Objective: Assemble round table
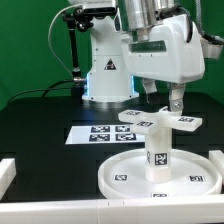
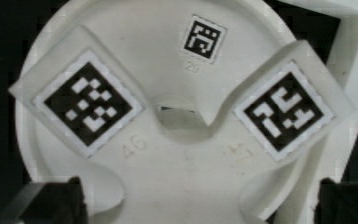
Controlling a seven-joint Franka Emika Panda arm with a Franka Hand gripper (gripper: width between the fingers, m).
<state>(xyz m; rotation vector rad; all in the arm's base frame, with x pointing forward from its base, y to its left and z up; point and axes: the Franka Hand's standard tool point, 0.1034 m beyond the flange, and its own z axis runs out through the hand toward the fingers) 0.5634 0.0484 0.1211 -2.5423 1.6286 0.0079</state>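
The large round disc [image 1: 120, 176] lies flat on the black table at the front. The short cylinder leg [image 1: 158, 150] stands upright at its centre. The cross-shaped piece [image 1: 160, 120] rests level on top of the leg. My gripper [image 1: 172, 103] hangs just above the cross. In the wrist view the cross [image 2: 176, 120] fills the picture with its two tags. My gripper [image 2: 197, 205] is open: the dark fingers [image 2: 51, 200] stand wide apart on either side of the cross's middle, with a gap on each side.
The marker board [image 1: 100, 133] lies flat on the table, behind the disc on the exterior view's left. The robot's base [image 1: 108, 75] stands at the back. A white raised border [image 1: 10, 175] runs along the front left.
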